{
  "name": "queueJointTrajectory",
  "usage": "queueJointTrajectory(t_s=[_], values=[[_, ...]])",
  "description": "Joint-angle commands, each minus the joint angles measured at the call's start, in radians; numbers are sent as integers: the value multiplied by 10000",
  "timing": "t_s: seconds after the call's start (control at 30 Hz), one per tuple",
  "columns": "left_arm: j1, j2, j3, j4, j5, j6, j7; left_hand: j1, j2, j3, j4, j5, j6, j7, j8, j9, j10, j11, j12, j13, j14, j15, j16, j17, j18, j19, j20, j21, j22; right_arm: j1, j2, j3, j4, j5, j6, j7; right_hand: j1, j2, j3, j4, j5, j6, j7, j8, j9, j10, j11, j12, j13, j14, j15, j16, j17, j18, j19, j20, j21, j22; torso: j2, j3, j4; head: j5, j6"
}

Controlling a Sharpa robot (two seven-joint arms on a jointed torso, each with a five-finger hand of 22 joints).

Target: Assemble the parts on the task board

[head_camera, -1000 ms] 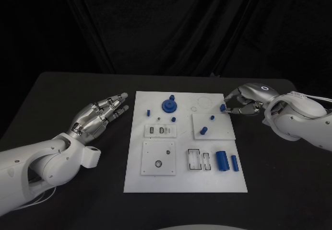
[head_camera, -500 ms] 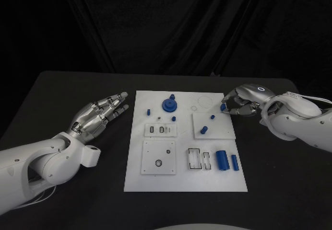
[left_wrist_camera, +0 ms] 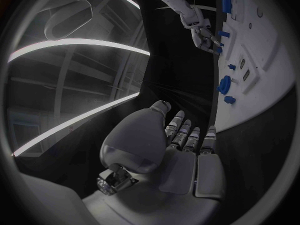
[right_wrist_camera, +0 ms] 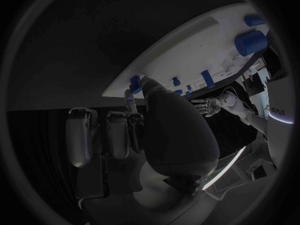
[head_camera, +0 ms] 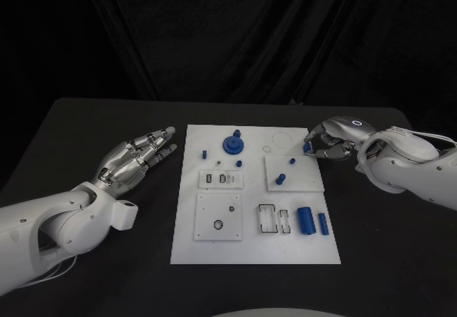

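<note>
The white task board (head_camera: 252,247) lies in the middle of the black table. My right hand (head_camera: 331,141) is at the board's far right edge and pinches a small blue part (head_camera: 306,148) between thumb and finger just above the board. The right wrist view shows the fingertips (right_wrist_camera: 142,85) against that small blue part (right_wrist_camera: 134,83) at the task board's (right_wrist_camera: 187,50) rim. My left hand (head_camera: 139,158) hovers left of the board with flat, spread fingers and holds nothing; the left hand (left_wrist_camera: 184,145) looks the same in its own wrist view.
A round blue knob part (head_camera: 233,142) stands at the board's far middle, with small blue pegs (head_camera: 204,155) near it. Two blue pegs sit on the raised square plate. Two blue cylinders (head_camera: 306,222) lie at the near right beside empty slots (head_camera: 269,220).
My right hand has crept slightly left toward the board with the small blue part still pinched. The left hand has not moved.
</note>
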Motion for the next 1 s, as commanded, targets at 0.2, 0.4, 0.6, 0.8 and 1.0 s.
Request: queueJointTrajectory(t_s=[0.2, 0.4, 0.6, 0.8, 1.0], values=[[-14, -1, 5, 5, -32, 208, 1648, -110, 4, 62, 2, 55, 67, 44, 59, 12, 27, 84, 57, 10, 23, 85, 58, 18, 105, 10, 80, -5, 13, -42, 57, 5, -58, -65, -45, -334, 95, 47, -18, 54, -81, 140, 3, 91, 29, 1042, 95, 27, 2632, 1051, 89, 25, 2634, 13, 487, 43, -61, 2291, 2, -6, -4, 12, -8], [-14, 8, 5, -7, -32, 239, 1608, -110, 4, 62, 2, 55, 67, 44, 59, 12, 27, 84, 57, 10, 23, 85, 58, 18, 105, 10, 80, -5, 13, -45, 104, 5, -100, -65, -28, -367, 108, 106, 3, 50, -67, 207, 8, 123, 44, 1042, 99, 27, 2632, 1051, 91, 25, 2634, 25, 462, 46, -105, 2276, -4, -6, 4, 8, -42], [-16, 23, 5, -28, -32, 275, 1563, -114, -5, 83, -1, 54, 85, 62, 61, 14, 32, 101, 61, 10, 24, 99, 60, 18, 105, 13, 93, -3, 14, -49, 141, 5, -139, -65, -64, -390, 222, 269, 97, 12, 75, 345, 17, 186, 76, 1042, 108, 27, 2632, 1051, 96, 25, 2634, 38, 433, 51, -161, 2259, 0, -10, 11, 3, -55], [-18, 28, 5, -56, -32, 302, 1513, -117, -10, 98, -3, 53, 108, 74, 65, 17, 34, 114, 62, 10, 25, 108, 61, 18, 105, 16, 101, -1, 15, -52, 186, 5, -178, -65, -254, -339, 446, 562, 269, -72, 272, 606, 1, 319, 169, 1042, 106, 27, 2632, 1051, 90, 25, 2634, 64, 378, 49, -265, 2225, -3, -12, -6, 36, -106], [-21, 26, 5, -69, -32, 320, 1482, -125, -26, 127, -8, 51, 148, 105, 73, 23, 49, 144, 73, 13, 24, 127, 60, 18, 105, 19, 120, -1, 16, -53, 178, 7, -151, -65, -581, -226, 669, 716, 383, -257, 935, 1003, -66, 526, 340, 1042, 80, 27, 2632, 1051, 56, 25, 2634, 62, 388, 18, -272, 2230, -3, -10, 4, 38, -120]])
